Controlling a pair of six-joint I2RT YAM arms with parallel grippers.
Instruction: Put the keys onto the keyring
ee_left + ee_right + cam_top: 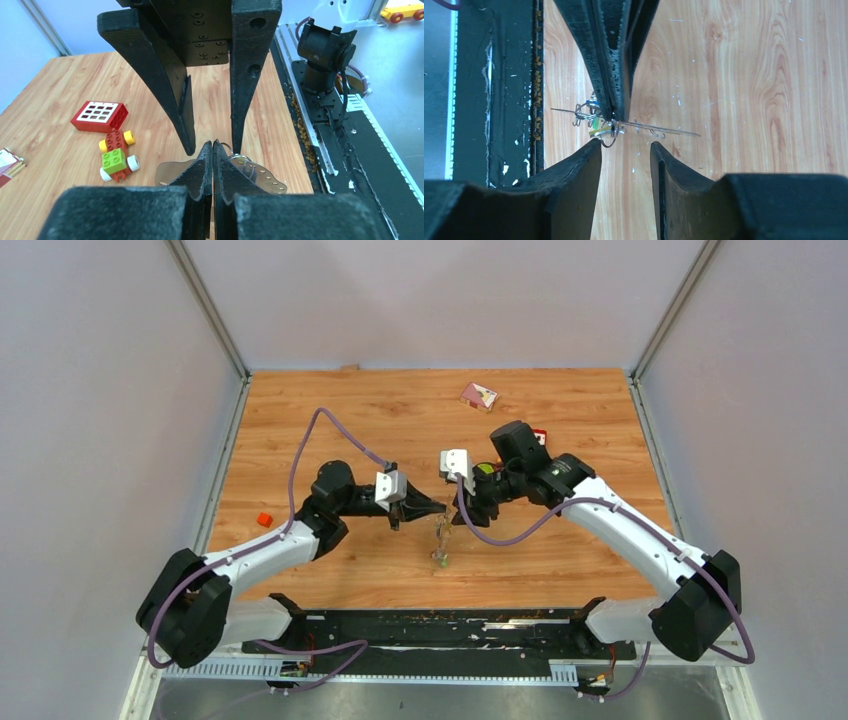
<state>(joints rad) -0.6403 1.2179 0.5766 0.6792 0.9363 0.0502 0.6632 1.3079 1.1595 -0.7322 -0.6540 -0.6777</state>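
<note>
Over the table [330, 405], toward its near edge, the left gripper [212, 146] pinches the keyring [265, 179], keys [595, 131] dangling. The right gripper [626, 145] stands half-open, holding nothing.

Wood-grain laminate tabletop [400, 410] is enclosed on three sides by plain pale grey-lilac wall panels [100, 390]. Back corners are framed by slanted aluminium posts [210, 310]. Near edge is capped by a black mounting plate [450, 625], speckled with brown crumbs. A white slotted cable duct [450, 672] is run below it, and a grey metal surface [450, 705] is seen underneath. Lighting is even and diffuse, shadows are soft
</note>
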